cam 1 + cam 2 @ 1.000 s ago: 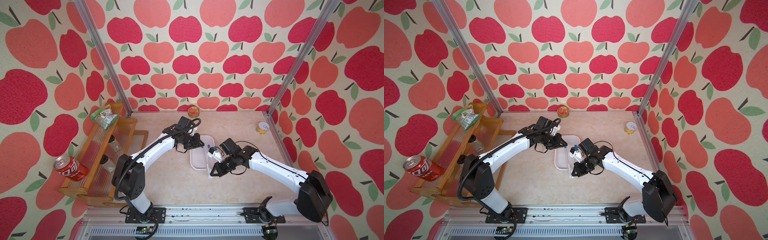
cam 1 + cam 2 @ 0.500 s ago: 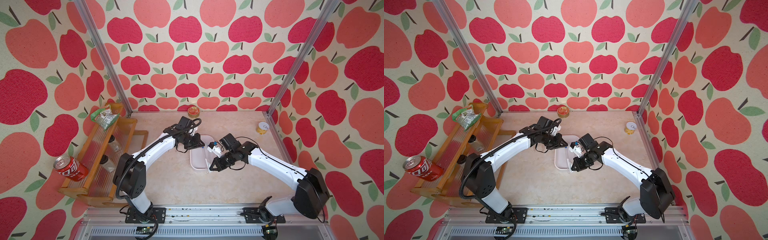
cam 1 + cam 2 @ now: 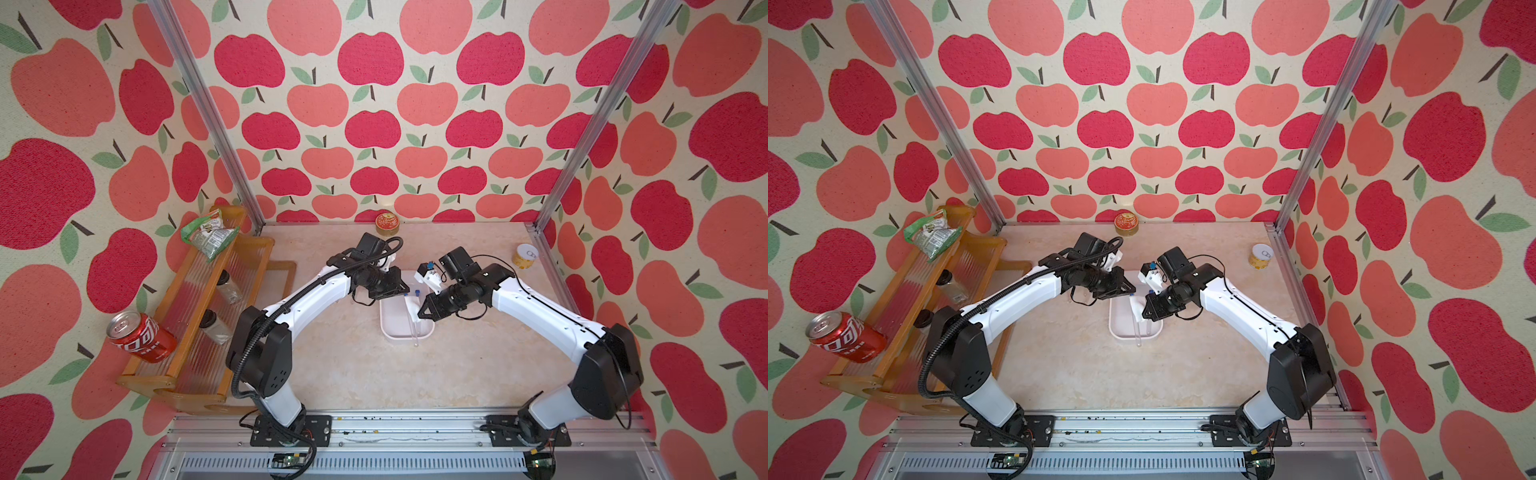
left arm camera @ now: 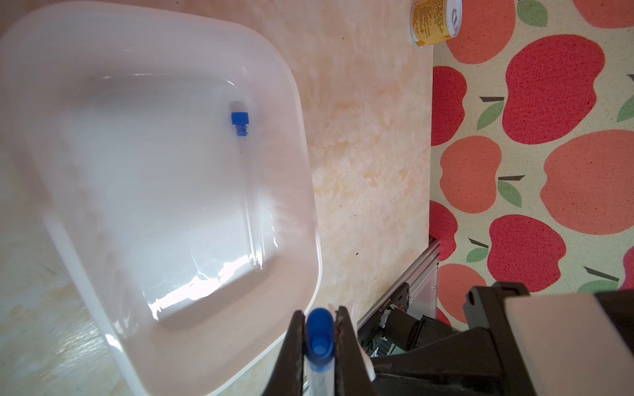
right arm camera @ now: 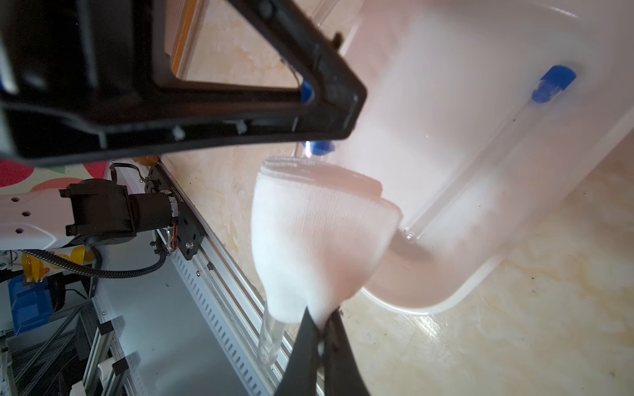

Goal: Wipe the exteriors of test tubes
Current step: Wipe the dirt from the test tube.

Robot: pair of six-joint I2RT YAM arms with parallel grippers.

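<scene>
Left hand (image 4: 319,322) clamps 1 test tube (image 4: 319,377) by its cap; right hand (image 5: 320,317) pinches cloth (image 5: 308,233) sleeving its shaft lengthwise.

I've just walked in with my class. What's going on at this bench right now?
The left gripper has its jaws shut on the blue-capped end of a test tube. The right gripper has its jaws shut on a white cloth that is wrapped around that tube's middle, apparently to wipe it. A second tube lies in the white tray.
</scene>
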